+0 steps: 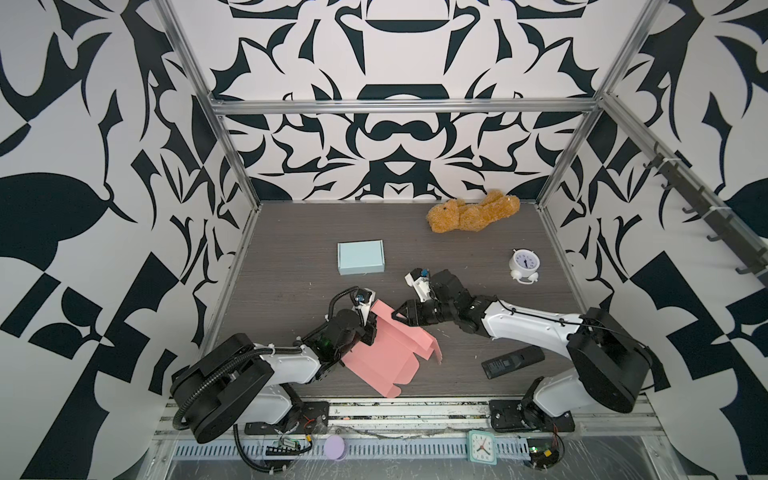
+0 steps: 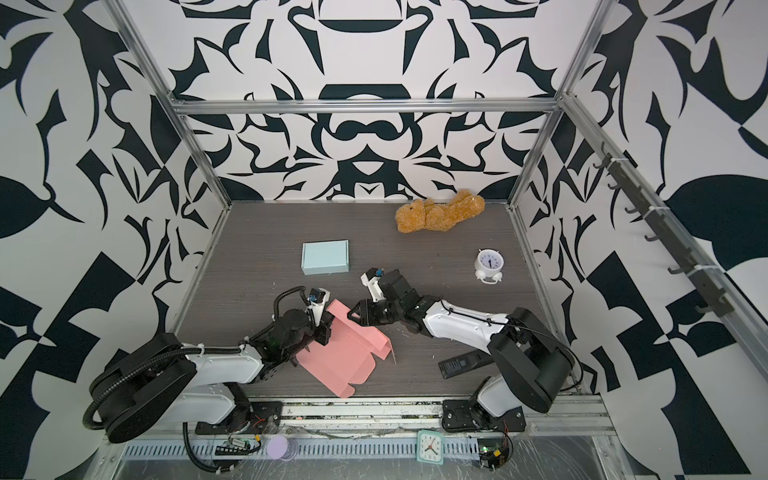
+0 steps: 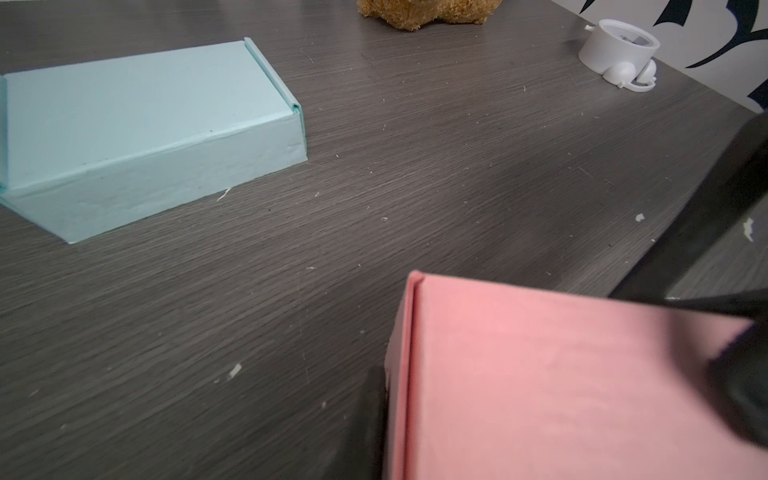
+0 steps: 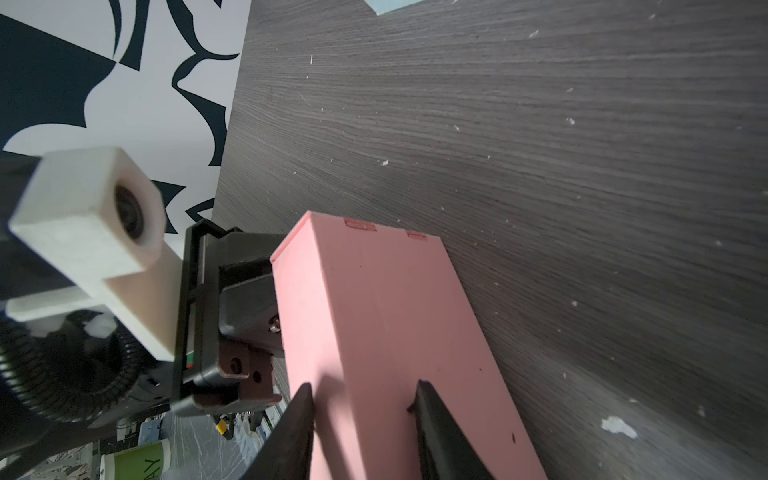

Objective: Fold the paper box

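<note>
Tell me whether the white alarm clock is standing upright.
No, the alarm clock lies on its back with its face pointing up.

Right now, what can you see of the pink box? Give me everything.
Pink box: matte pink card, half folded. It has a flat base with notched flaps. One long wall is folded double and standing, with two small slots at its end. It lies skewed near the front edge of the table, left of centre. The left hand looks clamped on the standing wall. The open right hand seems to rest its tips on that wall. Nothing else touches it.

closed box behind paper box, clock right
</note>
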Tool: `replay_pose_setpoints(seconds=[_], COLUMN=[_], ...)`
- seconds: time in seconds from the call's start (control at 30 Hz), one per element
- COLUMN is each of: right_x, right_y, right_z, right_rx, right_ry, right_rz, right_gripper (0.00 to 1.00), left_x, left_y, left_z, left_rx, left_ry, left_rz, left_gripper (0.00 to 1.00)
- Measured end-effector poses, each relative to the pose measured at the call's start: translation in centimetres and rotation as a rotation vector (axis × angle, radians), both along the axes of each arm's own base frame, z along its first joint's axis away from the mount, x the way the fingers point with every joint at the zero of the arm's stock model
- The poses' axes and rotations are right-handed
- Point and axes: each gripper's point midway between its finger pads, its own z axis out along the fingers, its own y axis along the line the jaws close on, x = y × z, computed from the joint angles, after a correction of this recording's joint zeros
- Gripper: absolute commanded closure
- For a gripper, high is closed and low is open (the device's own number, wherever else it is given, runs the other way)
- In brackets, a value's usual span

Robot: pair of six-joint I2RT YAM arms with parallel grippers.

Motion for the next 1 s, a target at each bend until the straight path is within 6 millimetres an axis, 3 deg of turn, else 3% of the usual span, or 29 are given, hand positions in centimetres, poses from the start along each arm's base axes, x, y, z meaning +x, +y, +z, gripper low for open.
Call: replay_pose_setpoints(seconds=[0.23,0.5,0.8,1.0], right_x=[-0.4,0.5,-0.2,-1.2], right_y=[-1.4,-3.8,-6.4,-7.2], right_z=[1.3,6.6,8.4,9.5], right_rx=[-0.062,-0.139,-0.239,-0.289], right_ry=[-0.055,-0.267,-0.394,-0.482], right_rz=[0.008,-0.006,0.013,0.031], right_gripper=[0.52,0.52,0.83,0.97], left_x=[-0.4,-0.4,-0.1,0.0], left_y=[0.2,1.5,2.8,3.3], left_z=[0.2,0.4,0.5,0.6], left_rx=[0.001,0.002,0.013,0.019], left_ry=[0.014,0.073,0.184,0.259], left_rz=[0.002,0.085,0.216,0.285], left_gripper=[0.87,0.88,0.89,0.89])
